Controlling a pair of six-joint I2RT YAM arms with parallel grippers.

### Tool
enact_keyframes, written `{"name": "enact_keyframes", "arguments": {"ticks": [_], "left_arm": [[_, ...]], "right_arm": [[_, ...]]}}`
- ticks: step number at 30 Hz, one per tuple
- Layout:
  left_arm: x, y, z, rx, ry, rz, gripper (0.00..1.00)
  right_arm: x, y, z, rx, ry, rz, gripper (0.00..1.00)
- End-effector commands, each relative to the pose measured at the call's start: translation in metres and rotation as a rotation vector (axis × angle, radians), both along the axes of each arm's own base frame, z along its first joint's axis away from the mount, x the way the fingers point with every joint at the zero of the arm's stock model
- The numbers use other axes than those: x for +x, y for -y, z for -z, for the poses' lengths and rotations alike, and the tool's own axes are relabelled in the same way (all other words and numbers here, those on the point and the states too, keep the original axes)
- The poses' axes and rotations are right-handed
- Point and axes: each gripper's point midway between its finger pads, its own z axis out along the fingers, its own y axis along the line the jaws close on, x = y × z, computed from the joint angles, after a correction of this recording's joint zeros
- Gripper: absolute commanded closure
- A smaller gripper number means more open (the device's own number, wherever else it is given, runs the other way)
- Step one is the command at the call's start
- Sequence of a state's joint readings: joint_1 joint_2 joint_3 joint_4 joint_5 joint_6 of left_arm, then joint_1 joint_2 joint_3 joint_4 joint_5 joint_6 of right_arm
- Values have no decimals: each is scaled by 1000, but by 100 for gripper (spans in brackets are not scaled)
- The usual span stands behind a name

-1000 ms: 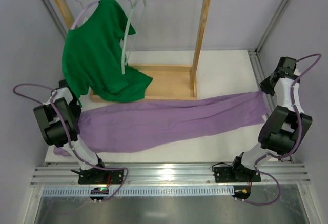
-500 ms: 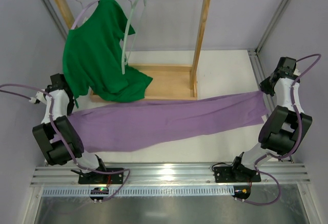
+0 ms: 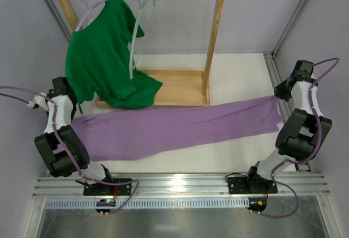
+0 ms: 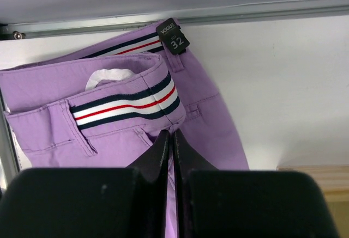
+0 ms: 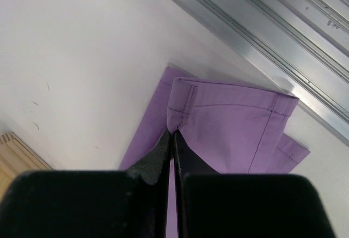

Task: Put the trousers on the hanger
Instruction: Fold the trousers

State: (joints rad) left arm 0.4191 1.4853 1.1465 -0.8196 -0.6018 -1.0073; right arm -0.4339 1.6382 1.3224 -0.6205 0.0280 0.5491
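Observation:
The lilac trousers [image 3: 174, 126] lie stretched flat across the table from left to right. My left gripper [image 3: 69, 113] is shut on the waist end. In the left wrist view its fingertips [image 4: 170, 134] pinch the fabric just below the striped waistband [image 4: 125, 104]. At the far right, my right gripper [image 3: 281, 97] is shut on the leg end, and in the right wrist view [image 5: 172, 134] it pinches a fold at the hem [image 5: 234, 129]. The pale grey-green hanger [image 3: 136, 36] hangs bare on the rack's top rail, beside the green shirt.
A wooden clothes rack [image 3: 215, 42] stands at the back of the table, its base [image 3: 180, 88] just behind the trousers. A dark green T-shirt [image 3: 101, 58] on a lavender hanger drapes onto that base. Aluminium rails [image 3: 180, 184] run along the front edge.
My left arm has swung outward to the left and back, dragging the waist end with it, so the trousers now lie straighter and tauter. The right arm has barely moved.

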Motion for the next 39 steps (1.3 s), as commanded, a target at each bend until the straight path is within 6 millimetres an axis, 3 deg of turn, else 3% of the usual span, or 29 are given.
{"name": "enact_keyframes", "arguments": {"ticks": [1,6,11,15,16,18,19,20,21,22,23,26,31,32,33,35,36,39], "left_arm": [[16,-26,-14,119,50,-55,100],[30,-37,-1,141,60,-60,99],[45,-39,31,102,29,-43,100],[52,-40,41,95,10,-8,100],[53,-39,46,82,-8,11,100],[52,-35,48,58,-36,36,99],[54,-36,41,60,-39,42,95],[48,-33,26,66,-60,56,63],[49,-33,25,67,-59,56,62],[46,-32,21,70,-63,60,54],[44,-29,12,77,-49,65,40],[34,-20,3,67,-55,87,25],[18,0,0,32,-34,143,24],[11,9,8,-4,-36,164,25],[7,15,3,-9,-13,171,28],[-6,30,14,-33,-14,200,31],[-9,38,10,-41,34,213,32],[-22,47,22,-55,45,230,32]], "right_arm": [[18,4,0,8,37,3,96],[29,2,23,50,22,-7,96],[36,2,49,61,-12,-16,96],[32,2,57,59,-36,-13,96],[25,7,60,39,-63,14,95],[22,5,56,44,-59,19,78],[21,1,56,58,-58,7,72],[20,-13,36,71,-23,-50,57],[20,-13,35,71,-23,-50,57],[14,-19,33,70,-44,-59,54],[10,-21,28,60,-47,-59,49],[-4,-34,12,60,-22,-74,45],[-37,-46,12,72,-60,-57,41],[-43,-51,15,89,-61,-51,42],[-55,-59,30,120,-84,-50,43],[-70,-62,33,119,-88,-15,45],[-78,-61,37,109,-104,7,46],[-114,-47,61,84,-150,112,52]]}}
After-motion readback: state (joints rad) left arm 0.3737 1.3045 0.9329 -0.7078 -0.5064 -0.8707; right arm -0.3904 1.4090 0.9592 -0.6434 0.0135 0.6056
